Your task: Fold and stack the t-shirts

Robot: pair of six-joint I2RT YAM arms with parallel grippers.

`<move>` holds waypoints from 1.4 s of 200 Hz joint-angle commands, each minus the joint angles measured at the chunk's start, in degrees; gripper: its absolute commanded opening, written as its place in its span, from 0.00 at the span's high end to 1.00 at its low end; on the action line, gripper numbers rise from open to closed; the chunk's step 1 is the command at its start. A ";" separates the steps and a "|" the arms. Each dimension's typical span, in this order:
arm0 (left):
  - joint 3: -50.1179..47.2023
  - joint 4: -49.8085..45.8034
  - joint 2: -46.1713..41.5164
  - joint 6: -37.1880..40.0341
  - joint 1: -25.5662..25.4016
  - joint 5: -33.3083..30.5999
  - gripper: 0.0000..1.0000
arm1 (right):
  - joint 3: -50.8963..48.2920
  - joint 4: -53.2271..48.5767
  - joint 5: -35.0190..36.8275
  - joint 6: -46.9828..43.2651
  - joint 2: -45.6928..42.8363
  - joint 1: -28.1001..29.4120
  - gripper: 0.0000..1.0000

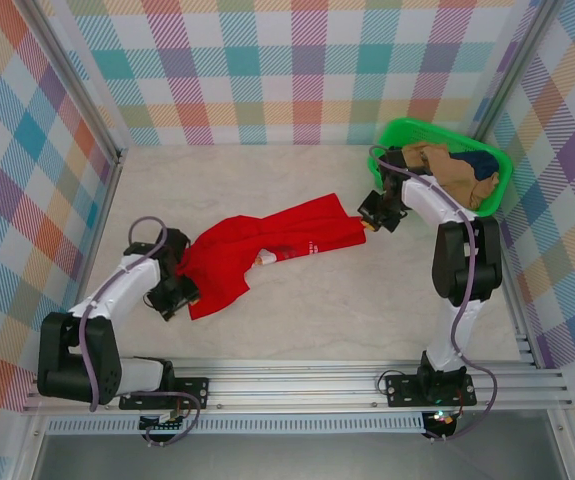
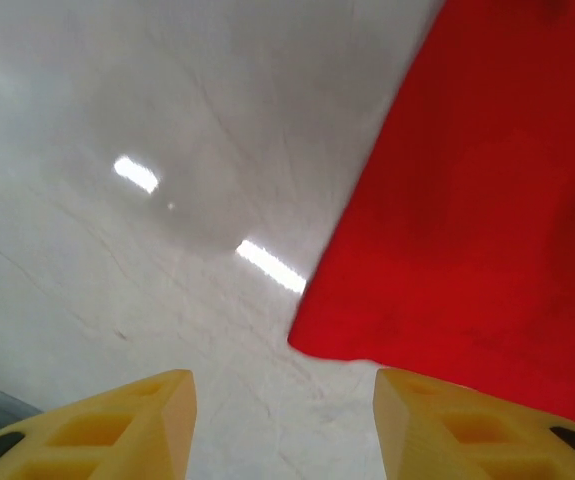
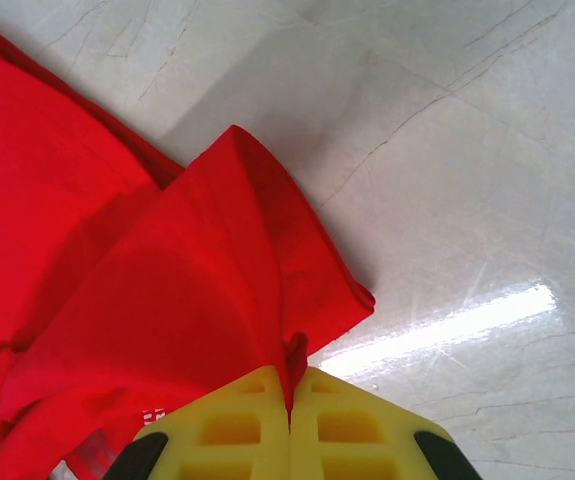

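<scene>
Tabletop [image 1: 297, 330] is carrying the red t-shirt [image 1: 267, 250], which is lying crumpled and stretched between the two arms. The right gripper [image 3: 289, 400] is sitting fully closed, pinching a fold at the shirt's right edge. The left gripper [image 2: 282, 430] is standing partly open over bare tabletop, gripping nothing, with a corner of the red cloth lying just ahead of its fingers. The tan t-shirt [image 1: 437, 165] and the navy t-shirt [image 1: 482, 162] are resting in the green basket [image 1: 397, 128] at far right.
</scene>
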 commanded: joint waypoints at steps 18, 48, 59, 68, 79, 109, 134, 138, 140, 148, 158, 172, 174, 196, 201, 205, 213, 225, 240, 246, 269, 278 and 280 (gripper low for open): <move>-1.59 4.94 4.99 -3.35 -1.90 3.81 0.50 | -1.28 0.32 -1.03 -0.28 -2.38 0.37 1.00; -0.96 9.11 9.72 -3.94 -2.99 3.05 0.59 | -2.14 0.49 -1.08 -0.28 -3.13 0.31 1.00; -1.09 11.08 11.51 -3.98 -3.30 2.95 0.69 | -2.41 0.49 -1.12 -0.14 -3.47 0.31 1.00; -1.02 11.99 12.66 -3.97 -3.61 3.21 0.79 | -2.59 0.40 -1.04 -0.08 -3.68 0.31 1.00; -0.62 11.63 12.71 -4.11 -4.13 2.48 0.90 | -2.69 0.22 -1.03 -0.02 -4.13 0.39 1.00; 0.79 6.27 6.42 -3.53 -4.45 -4.14 1.00 | -3.13 -0.19 -0.68 -0.14 -5.85 0.39 1.00; 4.53 -2.12 -1.30 -4.90 -4.54 -11.17 1.00 | -3.31 -2.05 -0.31 -0.19 -8.00 0.74 1.00; 5.24 -3.32 -2.85 -5.34 -4.54 -12.27 1.00 | -3.45 -2.41 -0.33 -0.09 -8.56 0.83 1.00; 5.57 -3.92 -3.57 -5.66 -4.58 -12.83 1.00 | -3.60 -2.65 -0.33 -0.10 -8.91 0.86 1.00; 7.29 -6.23 -6.15 -6.84 -4.66 -15.01 1.00 | -4.14 -3.84 -0.09 0.05 -10.28 1.24 1.00; 9.44 -8.95 -9.45 -8.15 -4.74 -17.57 1.00 | -4.96 -5.96 0.67 0.07 -12.20 1.85 1.00; 12.52 -11.98 -12.74 -9.59 -4.71 -20.90 1.00 | -6.94 -8.83 1.31 0.31 -15.33 2.79 1.00; 12.90 -12.42 -13.10 -9.75 -4.71 -21.25 1.00 | -7.36 -9.15 1.40 0.39 -15.92 2.98 1.00; 16.17 -14.69 -16.61 -11.53 -4.71 -23.53 1.00 | -12.96 -12.57 1.86 1.52 -21.65 4.34 1.00; 16.66 -15.57 -17.24 -12.30 -4.82 -24.07 1.00 | -14.52 -13.19 1.74 1.84 -23.03 4.51 1.00; 16.95 -16.05 -17.66 -12.68 -4.78 -24.37 1.00 | -15.94 -13.57 1.51 2.10 -24.08 4.66 1.00; 17.18 -16.78 -18.53 -13.41 -4.79 -24.77 1.00 | -19.02 -13.76 0.58 2.40 -25.98 4.90 1.00; 16.66 -17.28 -19.71 -14.18 -4.80 -24.94 1.00 | -24.02 -13.38 -0.72 3.09 -28.24 5.23 1.00; 14.84 -16.95 -20.57 -14.49 -4.80 -24.06 1.00 | -31.54 -9.54 -3.81 4.47 -29.76 5.23 1.00; 14.10 -16.92 -20.76 -14.68 -4.82 -23.47 1.00 | -33.70 -7.90 -4.84 4.79 -29.65 5.23 0.99; 11.67 -16.37 -21.64 -15.47 -5.13 -21.50 1.00 | -36.06 -6.65 -2.77 4.91 -29.09 5.23 0.64; 11.06 -16.36 -21.88 -15.52 -5.32 -21.15 1.00 | -35.32 -7.75 -0.41 4.51 -29.86 5.23 0.57; 10.93 -16.35 -21.93 -15.52 -5.39 -21.07 1.00 | -35.17 -8.07 0.05 4.52 -29.99 5.19 0.56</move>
